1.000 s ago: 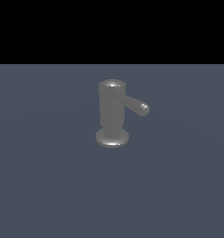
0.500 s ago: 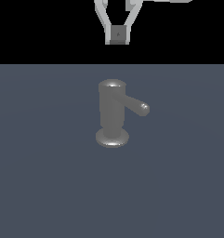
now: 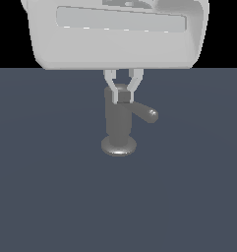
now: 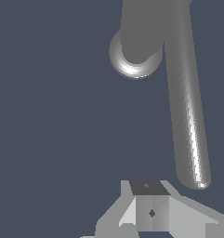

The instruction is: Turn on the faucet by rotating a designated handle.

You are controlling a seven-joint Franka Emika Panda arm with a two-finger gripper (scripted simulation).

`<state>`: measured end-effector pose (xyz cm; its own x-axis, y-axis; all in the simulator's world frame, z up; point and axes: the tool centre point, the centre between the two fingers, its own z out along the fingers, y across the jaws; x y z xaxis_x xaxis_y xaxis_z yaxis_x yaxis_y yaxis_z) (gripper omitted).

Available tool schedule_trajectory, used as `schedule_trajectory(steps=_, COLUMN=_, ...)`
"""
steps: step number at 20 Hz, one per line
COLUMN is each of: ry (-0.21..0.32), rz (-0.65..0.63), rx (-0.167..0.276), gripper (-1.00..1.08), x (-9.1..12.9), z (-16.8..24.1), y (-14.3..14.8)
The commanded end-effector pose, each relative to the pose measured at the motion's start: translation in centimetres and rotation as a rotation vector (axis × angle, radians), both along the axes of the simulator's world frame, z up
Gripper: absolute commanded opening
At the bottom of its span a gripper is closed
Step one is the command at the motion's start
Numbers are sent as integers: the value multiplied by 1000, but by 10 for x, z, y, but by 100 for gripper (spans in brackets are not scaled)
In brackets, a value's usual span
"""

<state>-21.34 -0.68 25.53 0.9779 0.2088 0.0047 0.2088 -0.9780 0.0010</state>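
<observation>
Hovering over the faucet (image 3: 119,123), which stood mid-floor on its disc base, gripper (image 3: 123,84) hung with fingers closed, clasping nothing. Further toward the exterior view's right, handle (image 3: 145,112) jutted sideways from near the top, untouched. Best reached by shifting toward the rod's rounded end (image 4: 193,179), dropping beside it, then pushing sideways around the upright body, slowly, lest the fingers slip off.

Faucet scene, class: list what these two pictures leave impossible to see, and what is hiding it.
- Faucet top: exterior view, behind the gripper.
- Arm: exterior view, cut off by the upper edge.
- Handle joint: wrist view, cut off by the edge.
- Jaws: wrist view, partly outside the picture.
</observation>
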Motion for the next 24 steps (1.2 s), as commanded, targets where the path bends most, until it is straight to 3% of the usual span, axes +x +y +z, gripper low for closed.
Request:
schedule_trajectory(steps=1, ry=1, rz=14, rx=0, gripper=-100, x=2, z=-12, y=0)
schedule_trajectory(steps=16, ry=5, rz=37, rx=0, gripper=-100, x=7, z=-32, y=0)
schedule_trajectory(steps=24, ry=5, rz=37, rx=0, gripper=-100, x=21, z=-32, y=-32)
